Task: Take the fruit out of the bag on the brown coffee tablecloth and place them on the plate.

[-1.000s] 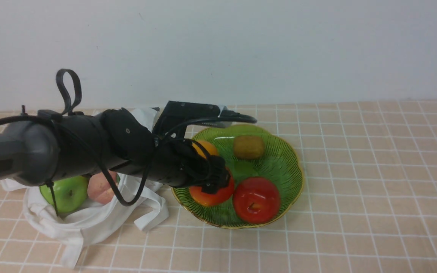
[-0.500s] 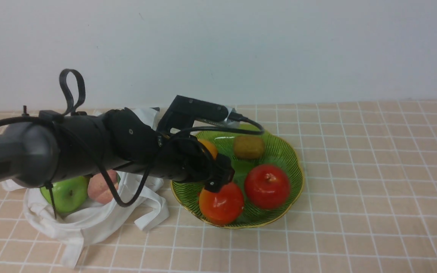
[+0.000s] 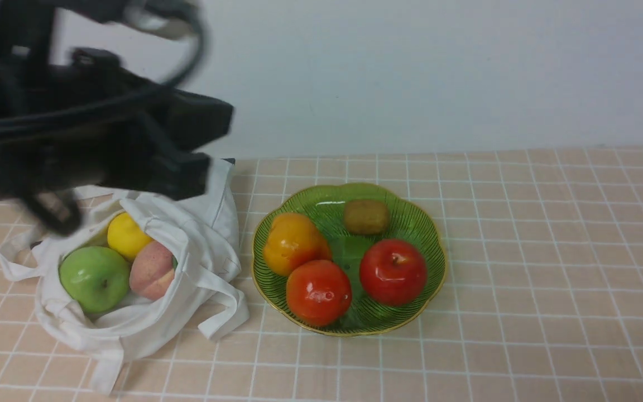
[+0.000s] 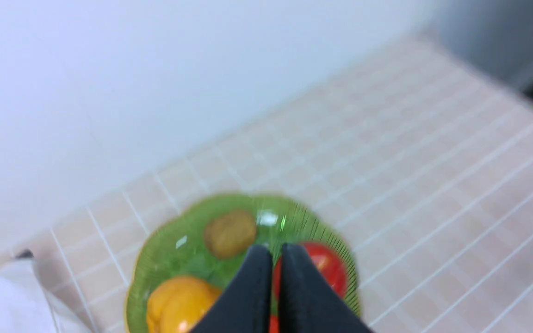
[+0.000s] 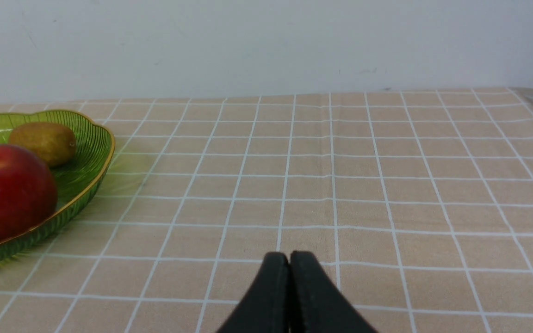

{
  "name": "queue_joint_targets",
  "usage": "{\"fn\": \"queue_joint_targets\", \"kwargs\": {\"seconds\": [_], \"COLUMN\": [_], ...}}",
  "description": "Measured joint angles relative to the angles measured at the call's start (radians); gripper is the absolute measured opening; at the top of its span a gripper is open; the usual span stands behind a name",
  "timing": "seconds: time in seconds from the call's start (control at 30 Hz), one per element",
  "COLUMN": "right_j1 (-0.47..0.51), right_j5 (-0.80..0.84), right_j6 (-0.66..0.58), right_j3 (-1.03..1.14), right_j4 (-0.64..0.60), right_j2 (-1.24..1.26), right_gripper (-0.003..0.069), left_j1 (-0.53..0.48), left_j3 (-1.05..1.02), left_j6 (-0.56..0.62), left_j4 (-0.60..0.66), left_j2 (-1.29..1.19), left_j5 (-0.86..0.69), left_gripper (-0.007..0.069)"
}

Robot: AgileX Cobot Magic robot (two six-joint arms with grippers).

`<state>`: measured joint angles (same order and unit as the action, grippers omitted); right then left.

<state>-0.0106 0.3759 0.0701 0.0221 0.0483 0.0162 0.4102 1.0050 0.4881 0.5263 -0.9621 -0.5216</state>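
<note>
Pale blank wall [image 3: 411, 72] behind; bench covered w/ the brown coffee tablecloth [image 3: 550, 251], tan w/ thin white grid. Plate [image 3: 417, 223], green glass w/ gold scalloped rim, sits mid-cloth.

On the plate:
- orange-red round fruit [image 3: 318, 292] at the near edge
- yellow-orange fruit [image 3: 292, 243] touching it, on the plate's left side
- dark red apple [image 3: 393, 272] on the right half, just beside the orange-red one
- small brown kiwi [image 3: 366, 216] at the far side, apart from the rest

Bag [image 3: 132, 329] lies just left of the plate: white cloth, mouth open, one strap [image 3: 224, 329] trailing close to the plate's near-left rim.

In the bag:
- green apple [image 3: 94, 278], farthest from the plate
- pink peach [image 3: 153, 269] touching it on the plate side
- yellow lemon [image 3: 126, 235] behind both

Left arm [image 3: 76, 139] is a dark motion-blurred mass, high up & left of the plate, above the bag. Left hand [image 4: 275, 252]: fingers pressed together, just a thin slit between, well above the plate per its wrist cam, which is blurred too. Right hand [image 5: 288, 259]: fingers closed tight together, low over bare cloth, off the plate's right side & well apart from it. Only the plate's apple-and-kiwi side shows in that cam.
</note>
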Motion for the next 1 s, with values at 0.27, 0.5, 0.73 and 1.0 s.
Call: {"fn": "queue_joint_targets", "kwargs": {"seconds": [0.27, 0.5, 0.73, 1.0], "right_j1": [0.000, 0.000, 0.000, 0.000], "right_j5": [0.000, 0.000, 0.000, 0.000], "right_j6": [0.000, 0.000, 0.000, 0.000], "right_j3": [0.000, 0.000, 0.000, 0.000], "right_j4": [0.000, 0.000, 0.000, 0.000], "right_j2": [0.000, 0.000, 0.000, 0.000], "right_gripper": [-0.0014, -0.0014, -0.0014, -0.0014], "left_j1": [-0.007, -0.007, -0.007, -0.007], "left_j3": [-0.286, -0.463, -0.520, -0.524], "left_j6": [-0.112, -0.114, -0.103, -0.093], "left_j4": [-0.004, -0.002, -0.002, -0.019], "left_j2": [0.471, 0.613, 0.632, 0.632], "left_j5": [0.130, 0.163, 0.157, 0.195], "left_gripper": [-0.0008, -0.0008, -0.0008, -0.0008]}}
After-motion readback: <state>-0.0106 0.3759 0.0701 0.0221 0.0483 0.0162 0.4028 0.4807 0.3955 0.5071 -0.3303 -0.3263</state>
